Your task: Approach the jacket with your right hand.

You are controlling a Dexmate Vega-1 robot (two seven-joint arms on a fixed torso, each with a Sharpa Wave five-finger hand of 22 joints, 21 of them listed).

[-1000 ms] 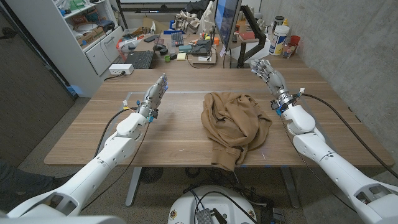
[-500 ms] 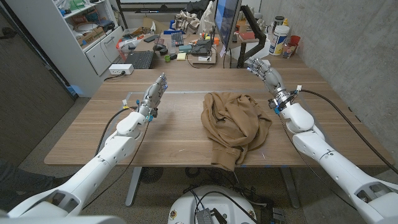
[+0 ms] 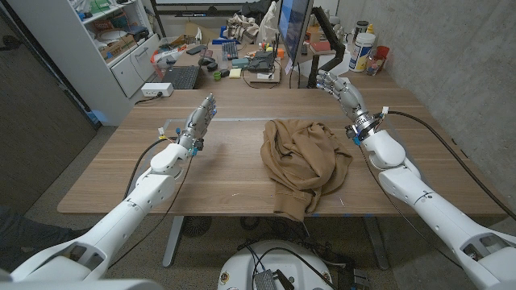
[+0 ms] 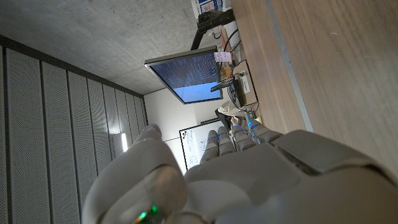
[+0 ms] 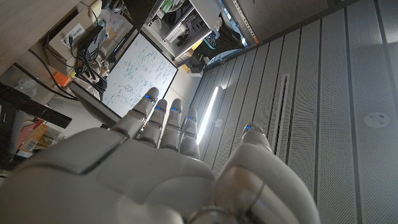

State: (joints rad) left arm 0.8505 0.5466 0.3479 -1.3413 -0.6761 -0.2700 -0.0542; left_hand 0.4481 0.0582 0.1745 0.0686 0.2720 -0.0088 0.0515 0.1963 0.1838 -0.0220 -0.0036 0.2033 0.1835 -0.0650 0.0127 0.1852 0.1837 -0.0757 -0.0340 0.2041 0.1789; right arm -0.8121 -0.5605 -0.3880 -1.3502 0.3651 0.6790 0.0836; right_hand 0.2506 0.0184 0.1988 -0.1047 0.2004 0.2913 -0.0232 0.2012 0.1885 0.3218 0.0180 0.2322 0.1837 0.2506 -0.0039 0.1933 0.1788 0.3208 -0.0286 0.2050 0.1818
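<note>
A crumpled tan jacket (image 3: 302, 161) lies on the wooden table (image 3: 226, 173), right of the middle, with one part hanging over the front edge. My right hand (image 3: 343, 90) is raised above the table behind and to the right of the jacket, fingers partly bent, holding nothing and clear of the cloth. In the right wrist view the right hand (image 5: 161, 162) shows its fingers against the room. My left hand (image 3: 203, 118) stands well left of the jacket, fingers straight and together, empty. The left wrist view shows the left hand (image 4: 236, 168) beside bare tabletop.
Behind the table stands a cluttered desk with a monitor (image 3: 294, 32), a keyboard (image 3: 181, 76) and small items. Bottles and a red cup (image 3: 377, 58) sit at the far right corner. A white cabinet (image 3: 121, 44) is at the back left. A cable (image 3: 451, 157) trails along the right arm.
My right hand has drifted a little toward the back and left, staying open above the table. The left arm and the jacket have not moved.
</note>
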